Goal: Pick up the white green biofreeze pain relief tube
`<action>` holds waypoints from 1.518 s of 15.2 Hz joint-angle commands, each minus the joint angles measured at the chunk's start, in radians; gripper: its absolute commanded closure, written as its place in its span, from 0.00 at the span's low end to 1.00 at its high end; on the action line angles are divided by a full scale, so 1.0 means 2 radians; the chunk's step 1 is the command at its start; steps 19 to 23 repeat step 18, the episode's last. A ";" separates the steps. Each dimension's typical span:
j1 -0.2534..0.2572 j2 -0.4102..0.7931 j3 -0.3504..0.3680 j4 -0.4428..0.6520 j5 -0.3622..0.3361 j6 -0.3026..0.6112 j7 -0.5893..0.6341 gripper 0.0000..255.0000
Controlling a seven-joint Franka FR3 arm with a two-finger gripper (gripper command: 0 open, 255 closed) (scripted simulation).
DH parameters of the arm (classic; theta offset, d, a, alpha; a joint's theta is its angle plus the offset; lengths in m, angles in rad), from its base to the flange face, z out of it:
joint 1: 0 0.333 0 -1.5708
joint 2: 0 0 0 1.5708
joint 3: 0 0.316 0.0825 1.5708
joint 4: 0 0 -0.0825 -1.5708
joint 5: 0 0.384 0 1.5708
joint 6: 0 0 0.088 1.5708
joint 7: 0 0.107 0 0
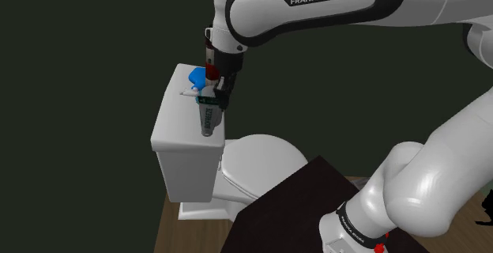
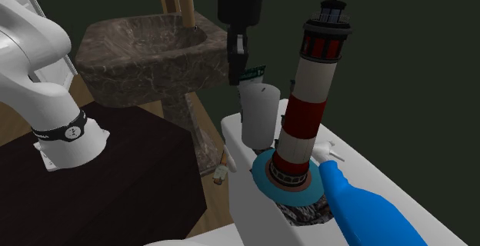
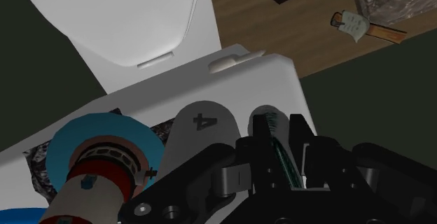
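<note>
Gripper clamped on green crimped end of biofreeze tube. Tube upright, long axis straight down from fingers, over toilet tank lid, beside lighthouse figurine. Maybe already clear of lid, tbh can't tell.

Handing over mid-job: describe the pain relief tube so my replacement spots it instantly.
Find the white toilet tank, with several things on top. The tube is the slim one clasped in the tool. Unlike the red-and-white lighthouse and the blue object beside it, it bears green print.
</note>
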 commanded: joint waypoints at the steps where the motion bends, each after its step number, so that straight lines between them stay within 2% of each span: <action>1: 0.000 0.001 0.000 0.000 0.000 0.000 0.000 1.00; 16: -0.001 -0.013 -0.001 0.085 0.002 -0.099 -0.002 1.00; 23: -0.001 -0.013 -0.001 0.086 0.002 -0.100 -0.002 1.00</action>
